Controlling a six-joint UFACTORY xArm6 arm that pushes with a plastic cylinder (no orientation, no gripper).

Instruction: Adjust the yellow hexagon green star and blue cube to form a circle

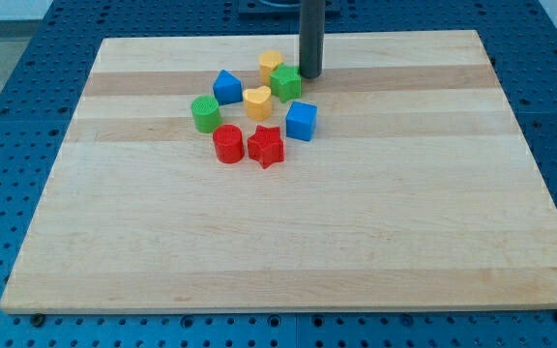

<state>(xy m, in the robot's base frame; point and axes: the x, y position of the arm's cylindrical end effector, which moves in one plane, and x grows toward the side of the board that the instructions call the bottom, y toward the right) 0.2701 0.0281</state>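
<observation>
My tip point(309, 75) stands at the view's top centre, just right of the green star point(285, 84) and close to touching it. The yellow hexagon point(271, 65) lies just up-left of the green star, touching it. The blue cube point(301, 120) sits below the green star, a little apart. A yellow heart-shaped block point(257, 101) lies in the middle of the cluster, left of the blue cube and below the hexagon.
A blue triangular block point(227, 87), a green cylinder point(205, 113), a red cylinder point(228, 143) and a red star point(266, 146) complete the cluster on the wooden board point(288, 242). A blue perforated table surrounds the board.
</observation>
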